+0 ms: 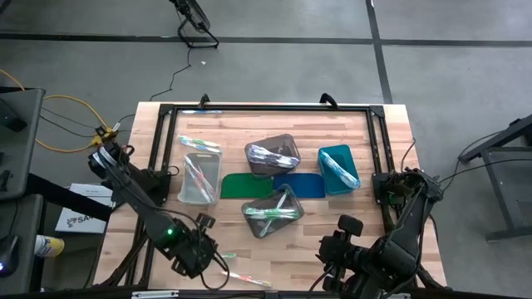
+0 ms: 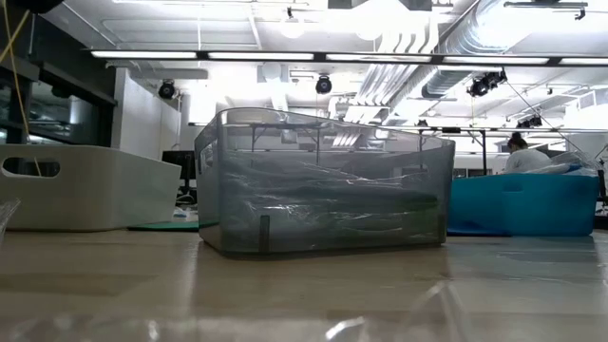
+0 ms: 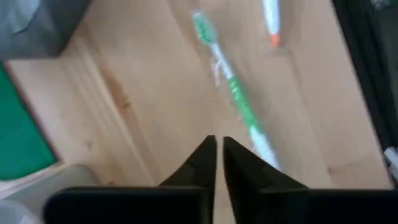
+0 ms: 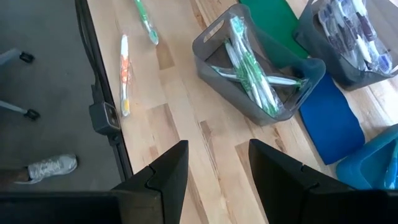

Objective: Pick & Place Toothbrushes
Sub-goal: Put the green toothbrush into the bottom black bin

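Note:
Two toothbrushes lie flat on the bare wood near the table's front edge: a green one [image 3: 233, 93] [image 1: 226, 256] and a white one with orange [image 4: 124, 74] [image 1: 249, 280]. More toothbrushes lie in the near grey bin [image 1: 273, 212] [image 4: 258, 68], the far grey bin [image 1: 273, 155], the clear bin [image 1: 198, 178] and the teal bin [image 1: 338, 169]. My left gripper [image 3: 219, 142] [image 1: 204, 253] hovers shut, pointing down, just beside the green toothbrush's handle end. My right gripper [image 4: 217, 158] [image 1: 337, 247] hangs open above the front right, holding nothing.
A green mat [image 1: 247, 184] and a blue mat [image 1: 299, 184] lie flat between the bins. A black frame rail [image 4: 102, 112] runs along the table's front edge. Bare wood stretches between the near grey bin and that rail. A person [image 2: 518, 152] sits far behind the table.

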Controlling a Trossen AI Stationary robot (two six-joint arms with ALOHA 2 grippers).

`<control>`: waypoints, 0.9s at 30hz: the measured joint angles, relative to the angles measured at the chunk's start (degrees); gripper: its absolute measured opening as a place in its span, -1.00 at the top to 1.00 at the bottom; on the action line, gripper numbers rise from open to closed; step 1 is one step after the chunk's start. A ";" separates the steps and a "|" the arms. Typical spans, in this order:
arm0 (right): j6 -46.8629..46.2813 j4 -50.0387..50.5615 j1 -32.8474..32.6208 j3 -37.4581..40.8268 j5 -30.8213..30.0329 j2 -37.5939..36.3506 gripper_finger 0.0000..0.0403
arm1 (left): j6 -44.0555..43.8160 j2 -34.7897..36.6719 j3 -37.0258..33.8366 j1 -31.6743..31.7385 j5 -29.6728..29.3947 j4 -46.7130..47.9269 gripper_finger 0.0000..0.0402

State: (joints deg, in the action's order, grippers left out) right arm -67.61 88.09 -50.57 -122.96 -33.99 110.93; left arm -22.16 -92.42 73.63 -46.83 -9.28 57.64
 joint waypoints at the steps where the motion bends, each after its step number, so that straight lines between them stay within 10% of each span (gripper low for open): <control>1: 0.00 0.00 -0.06 0.02 0.04 0.00 0.20 | -0.67 -0.62 0.00 -0.28 0.00 -1.03 0.83; 12: 0.42 0.00 -0.49 0.02 1.13 0.00 0.20 | -6.94 -7.94 0.00 -0.46 4.34 -9.50 0.09; 27: -0.15 -0.43 -0.87 0.01 1.00 0.00 0.20 | -20.68 -16.16 0.02 -0.46 7.10 -9.93 0.07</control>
State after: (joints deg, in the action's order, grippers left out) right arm -67.77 87.66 -51.44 -122.94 -32.99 110.93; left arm -42.84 -108.57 73.65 -47.29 -2.18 47.71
